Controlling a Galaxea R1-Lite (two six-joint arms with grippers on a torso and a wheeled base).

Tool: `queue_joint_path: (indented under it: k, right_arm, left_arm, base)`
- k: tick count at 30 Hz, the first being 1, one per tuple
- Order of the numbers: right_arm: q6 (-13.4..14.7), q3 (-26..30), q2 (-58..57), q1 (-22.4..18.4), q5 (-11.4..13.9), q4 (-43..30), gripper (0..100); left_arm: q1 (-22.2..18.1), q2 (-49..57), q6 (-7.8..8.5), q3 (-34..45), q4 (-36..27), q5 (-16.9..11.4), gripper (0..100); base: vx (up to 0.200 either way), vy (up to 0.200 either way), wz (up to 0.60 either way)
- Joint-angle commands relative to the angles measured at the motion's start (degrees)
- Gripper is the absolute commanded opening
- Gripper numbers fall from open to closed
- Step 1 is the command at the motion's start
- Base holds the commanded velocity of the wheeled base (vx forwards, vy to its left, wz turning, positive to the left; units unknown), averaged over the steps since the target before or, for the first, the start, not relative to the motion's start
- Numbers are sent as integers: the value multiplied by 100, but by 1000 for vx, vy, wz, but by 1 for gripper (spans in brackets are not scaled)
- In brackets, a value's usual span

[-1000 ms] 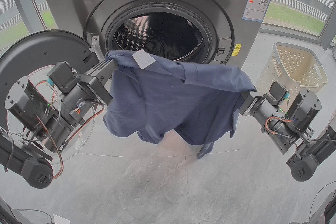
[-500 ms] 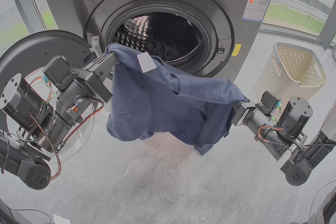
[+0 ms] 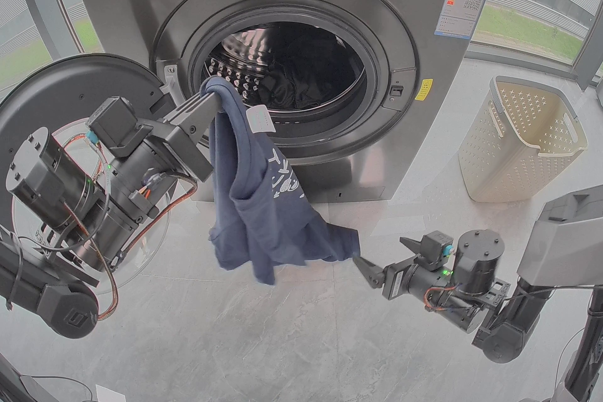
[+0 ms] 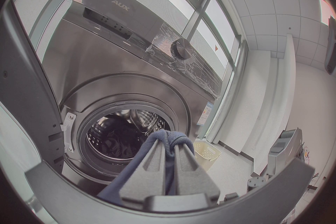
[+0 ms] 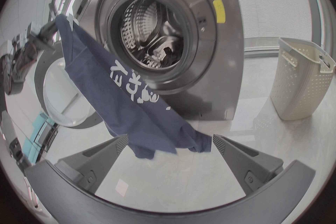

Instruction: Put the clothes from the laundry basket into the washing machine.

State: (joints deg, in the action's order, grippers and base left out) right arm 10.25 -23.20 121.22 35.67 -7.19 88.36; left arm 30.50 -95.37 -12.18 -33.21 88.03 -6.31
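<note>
Item one: left gripper (image 3: 210, 102), raised in front of the lower left rim of the washing machine's opening, its two fingers pressed close together on a bunched fold of fabric; the left wrist view shows the cloth pinched between the pads and folded over their tips. Item two: navy shirt (image 3: 264, 215), hanging from that pinch in one long drape in front of the machine, below and left of the opening. It carries white lettering on its front and a white tag (image 3: 260, 119) near the held end; its lowest corner trails toward the right, above the floor (image 3: 282, 334). Item three: right gripper (image 3: 361, 264), lower than the left one but well above the floor, pointing toward the shirt's trailing corner, fingers spread wide apart with nothing between them; whether the nearest fingertip touches the cloth cannot be told. Item four: washing machine (image 3: 377, 1), grey, front-loading, its round door (image 3: 63, 89) swung fully open to the left behind the left arm. Item five: dark clothes (image 3: 308, 70), already lying inside the drum. Item six: laundry basket (image 3: 521, 146), cream, perforated, standing upright on the floor to the right of the machine, well apart from both grippers, its inside not seen clearly enough to list contents.
</note>
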Motion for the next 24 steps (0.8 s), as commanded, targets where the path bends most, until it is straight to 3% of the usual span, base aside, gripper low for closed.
queue_joint_path:
  k: [1, 11, 20, 24]
  right_arm:
    - [-23, -115, 595, 291, 16, 6, 100]
    - [-41, -835, 569, 951, 25, 6, 100]
    - [-85, -1802, 595, 1601, 86, -3, 100]
    - [-94, -2119, 631, 1680, 122, -82, 100]
  left_arm:
    - [26, -61, -4, -28, -14, 7, 0]
    - [35, -122, 5, -54, -23, 16, 0]
    - [35, -184, 14, -98, -14, 16, 0]
    - [35, -184, 14, -107, -14, 16, 0]
  base:
    - [0, 0, 0]
    - [0, 0, 0]
    - [0, 0, 0]
    - [0, 0, 0]
